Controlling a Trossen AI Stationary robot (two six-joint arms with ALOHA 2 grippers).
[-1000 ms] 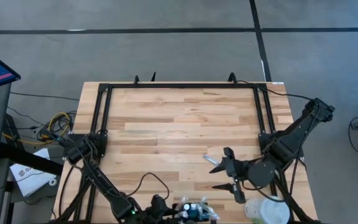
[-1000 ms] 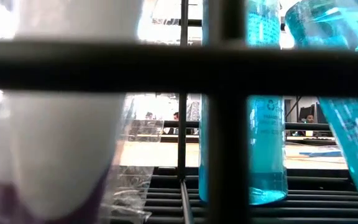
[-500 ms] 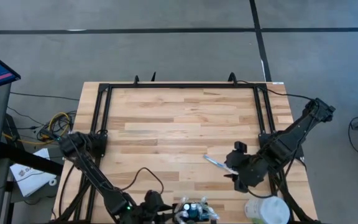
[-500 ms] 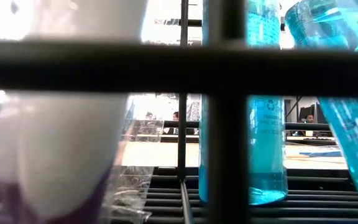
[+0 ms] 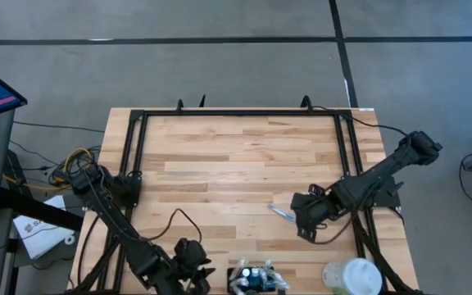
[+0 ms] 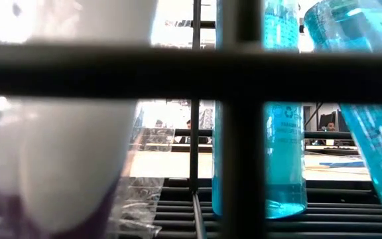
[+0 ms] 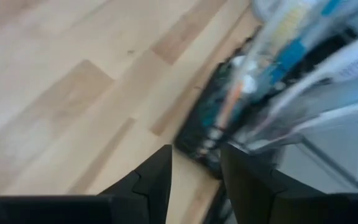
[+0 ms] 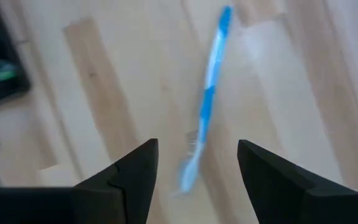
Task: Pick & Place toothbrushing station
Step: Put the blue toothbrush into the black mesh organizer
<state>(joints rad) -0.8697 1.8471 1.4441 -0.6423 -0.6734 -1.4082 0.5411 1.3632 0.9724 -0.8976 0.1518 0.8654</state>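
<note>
The toothbrushing station [image 5: 252,277], a low black holder [image 7: 197,134] stuffed with brushes and tubes, stands at the table's near edge. My left gripper [image 5: 191,260] hangs just left of it, open [image 7: 194,180], with nothing between its fingers. A blue and white toothbrush [image 5: 281,215] lies flat on the wood, right of the middle. My right gripper [image 5: 304,220] points down over the brush's right side. It is open [image 8: 197,171], and the toothbrush [image 8: 207,106] shows in the gap and beyond, untouched.
A white round container [image 5: 351,277] stands at the near right corner. Black frame rails [image 5: 240,113] run along the table's far, left and right sides. Bare wood [image 5: 236,164] fills the middle. In the low view, rack bars and blue bottles [image 6: 284,133] block the table.
My right gripper has come down and tipped to point at the table, closing in on the toothbrush. My left gripper has drawn back from the station, up and toward the table's left edge. The toothbrush and the station have stayed put.
</note>
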